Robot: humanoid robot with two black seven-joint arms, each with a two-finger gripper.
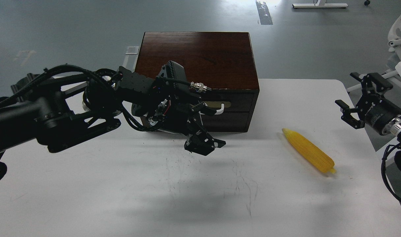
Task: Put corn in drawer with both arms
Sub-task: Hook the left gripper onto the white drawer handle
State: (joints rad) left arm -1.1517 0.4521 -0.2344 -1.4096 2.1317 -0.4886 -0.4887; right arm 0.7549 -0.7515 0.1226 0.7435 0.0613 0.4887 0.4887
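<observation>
Left arm at the drawer front, corn lying loose on the white tabletop.

The dark brown wooden box sits at the back of the tabletop with its drawer closed. The left end effector is spread wide in front of it — one finger up against the white bar handle, the other hanging low over the tabletop. The yellow corn lies diagonally to the right of the box, tapered tip toward the box. The right end effector hovers near the tabletop's right edge, claws apart and empty — well apart from the corn.
</observation>
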